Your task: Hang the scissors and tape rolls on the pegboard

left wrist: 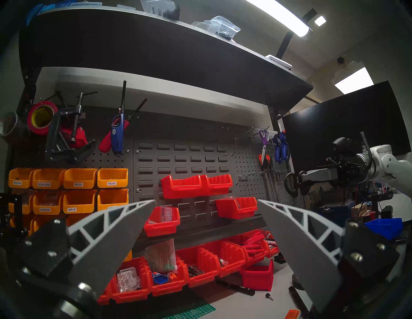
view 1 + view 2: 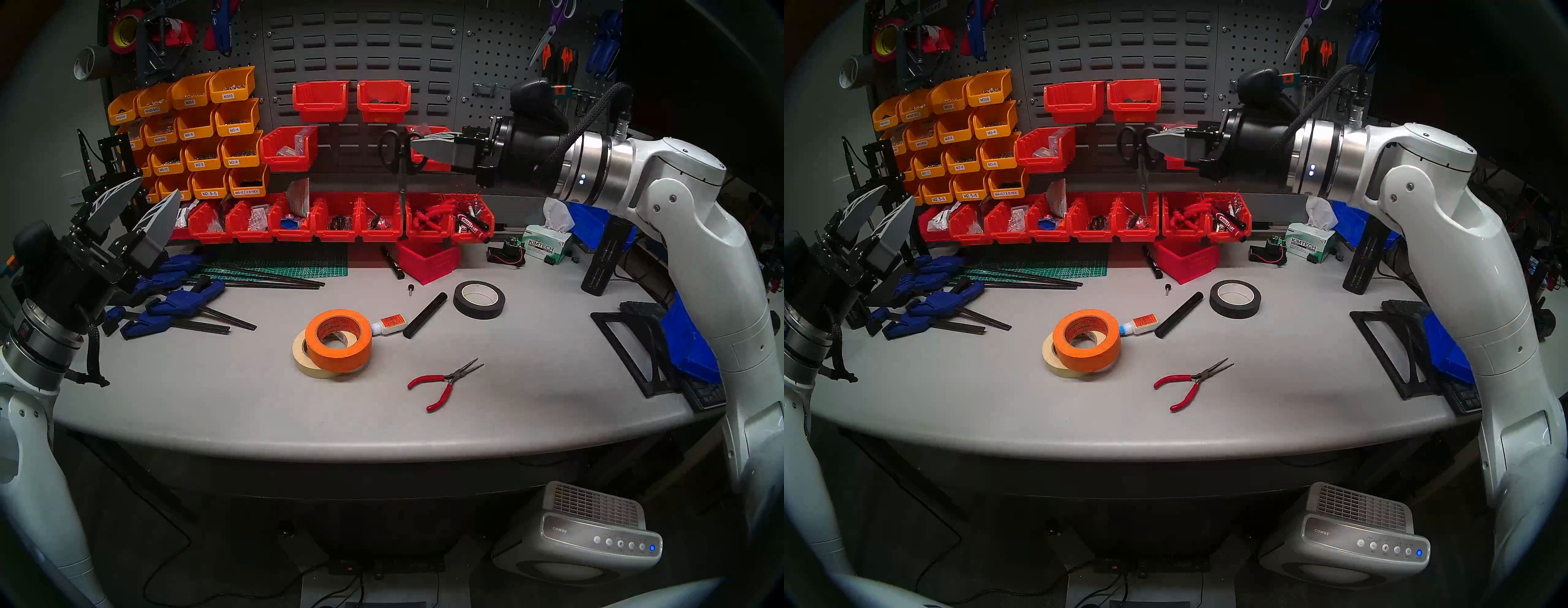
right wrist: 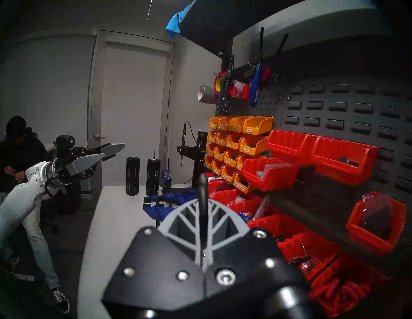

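The small black-handled scissors with short silver blades (image 2: 396, 163) hang blades-down, clamped by 1 loop in the right hand (image 2: 418, 149), raised before the dark grey perforated pegboard (image 2: 492, 55). The wide orange tape roll (image 2: 338, 338) lies tilted on the cream masking-tape roll (image 2: 306, 356), flat on the grey desk (image 2: 212, 395).

I see matt grey table (image 2: 254, 403), glossy orange tape roll (image 2: 339, 339), perforated dark metal pegboard (image 2: 496, 51), red rubbery-handled pliers (image 2: 441, 382).

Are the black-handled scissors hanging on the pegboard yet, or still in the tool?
Not hung: the right tool is shut on the scissors by a handle loop, blades pointing down in front of the red bins, off the pegboard.
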Motion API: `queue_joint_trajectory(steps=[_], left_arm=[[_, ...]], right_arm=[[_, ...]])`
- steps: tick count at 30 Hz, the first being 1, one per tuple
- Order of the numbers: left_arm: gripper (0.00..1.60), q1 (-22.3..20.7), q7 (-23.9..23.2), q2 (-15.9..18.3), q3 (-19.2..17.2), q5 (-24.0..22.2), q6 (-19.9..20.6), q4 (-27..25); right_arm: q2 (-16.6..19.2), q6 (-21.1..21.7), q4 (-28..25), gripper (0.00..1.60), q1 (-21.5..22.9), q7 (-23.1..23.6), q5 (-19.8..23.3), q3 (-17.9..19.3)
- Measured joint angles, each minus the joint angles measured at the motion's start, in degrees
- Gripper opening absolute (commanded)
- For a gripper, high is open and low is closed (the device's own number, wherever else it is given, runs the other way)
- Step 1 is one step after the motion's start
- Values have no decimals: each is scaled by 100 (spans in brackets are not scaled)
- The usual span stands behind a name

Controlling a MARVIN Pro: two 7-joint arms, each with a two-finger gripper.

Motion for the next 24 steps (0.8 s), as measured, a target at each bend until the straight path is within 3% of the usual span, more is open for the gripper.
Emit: queue_joint_trajectory(steps=[11, 24], left_arm=[[160, 67, 27, -149, -53, 76, -49, 23], [160, 76, 0, -238, -117, 115, -91, 100]], right_arm=[[-9, -144, 699, 0, 166, 130, 103, 322], [-682, -517, 2104, 0, 629, 388, 336, 311]])
